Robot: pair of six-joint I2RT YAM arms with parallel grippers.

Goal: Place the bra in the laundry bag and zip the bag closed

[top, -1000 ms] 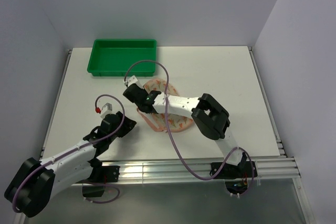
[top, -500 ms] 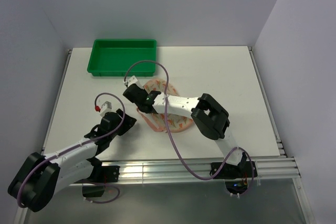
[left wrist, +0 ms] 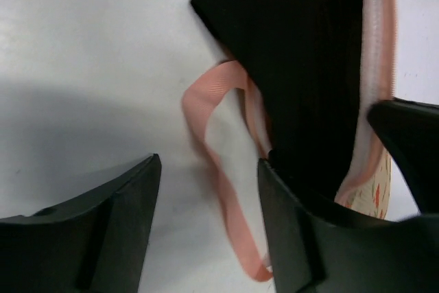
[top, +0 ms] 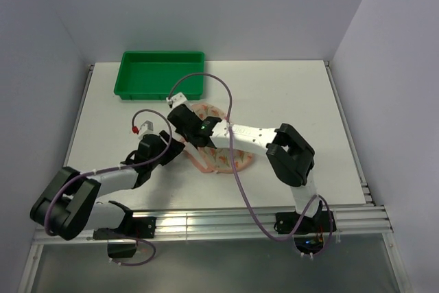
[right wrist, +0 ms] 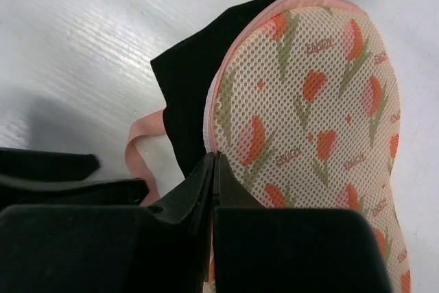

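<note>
While we watch the right gripper (right wrist: 214, 161) pinch the pink edge of the laundry bag (right wrist: 309, 101) mid-table | bra (right wrist: 188, 80) pokes out its left side | left gripper (left wrist: 206, 169) spread wide over the pink loop (left wrist: 199, 104)

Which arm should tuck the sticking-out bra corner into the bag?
Left, probably. The left gripper is open beside the bra, whose corner pokes out, while the right gripper is shut at the rim of the bag.
</note>
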